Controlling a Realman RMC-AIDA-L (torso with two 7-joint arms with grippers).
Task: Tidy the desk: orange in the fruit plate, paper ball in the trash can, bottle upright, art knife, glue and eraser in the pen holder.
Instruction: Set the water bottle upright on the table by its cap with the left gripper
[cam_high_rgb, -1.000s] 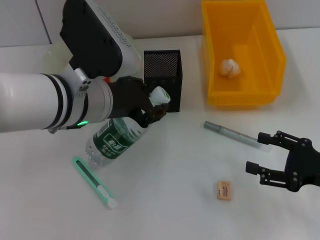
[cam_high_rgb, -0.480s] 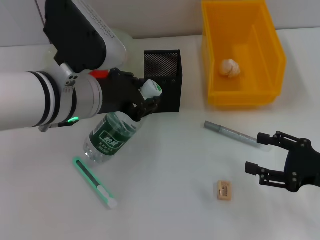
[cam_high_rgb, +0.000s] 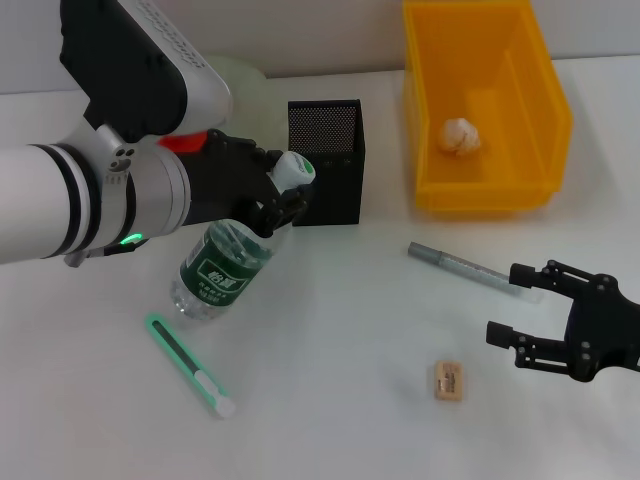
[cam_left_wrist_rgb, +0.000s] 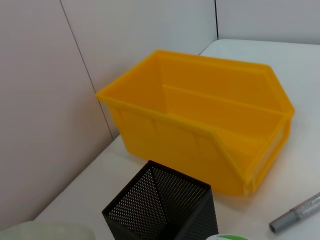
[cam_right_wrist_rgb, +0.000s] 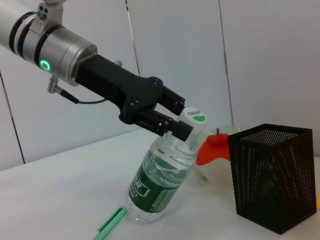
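White surface (cam_high_rgb: 330, 380) is half tidied: the crumpled white paper ball (cam_high_rgb: 459, 136) lies in the yellow plastic bin (cam_high_rgb: 545, 120). The green-labelled clear bottle (cam_high_rgb: 225, 268), tilted, is grasped at its neck by the left pincer (cam_high_rgb: 276, 205). The tan eraser (cam_high_rgb: 447, 381) remains beside the released right pincer (cam_high_rgb: 520, 305).

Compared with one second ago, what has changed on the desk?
The left end effector, shut on the bottle at its neck, has tipped it more upright, its base still on the table. The right end effector, eraser and paper ball stayed put.
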